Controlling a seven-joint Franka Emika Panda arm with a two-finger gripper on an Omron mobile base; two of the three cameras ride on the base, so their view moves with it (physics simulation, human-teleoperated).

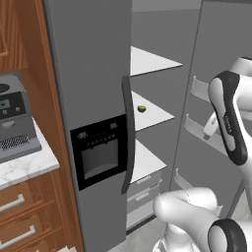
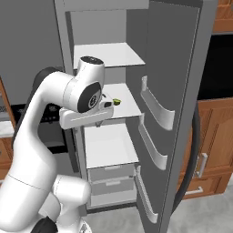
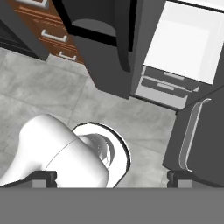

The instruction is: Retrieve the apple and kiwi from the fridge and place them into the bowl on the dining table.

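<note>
The arm rises in front of the fridge, its hand turned down toward the floor. In the hand view the two fingers stand wide apart at the bottom edge, one tip at the left and the other at the right, with grey floor tiles and a white part of the arm between them.

Below the hand, that view takes in the foot of the fridge: the closed left door with its dark handle, the pale drawers at the bottom of the open compartment, and the lowest white shelf above them.

The right door of the fridge is swung open, its inner side carrying curved white bins. The left door is shut, with a black dispenser and a long dark handle beside it.

Inside, three white shelves are stacked above the drawers. The kiwi lies on the middle shelf, a small yellowish-green oval near its middle, a little to the right; in the right base view it peeks out just past the arm's wrist.

To the left of the fridge, a marble tabletop over wooden drawers carries a grey appliance.
</note>
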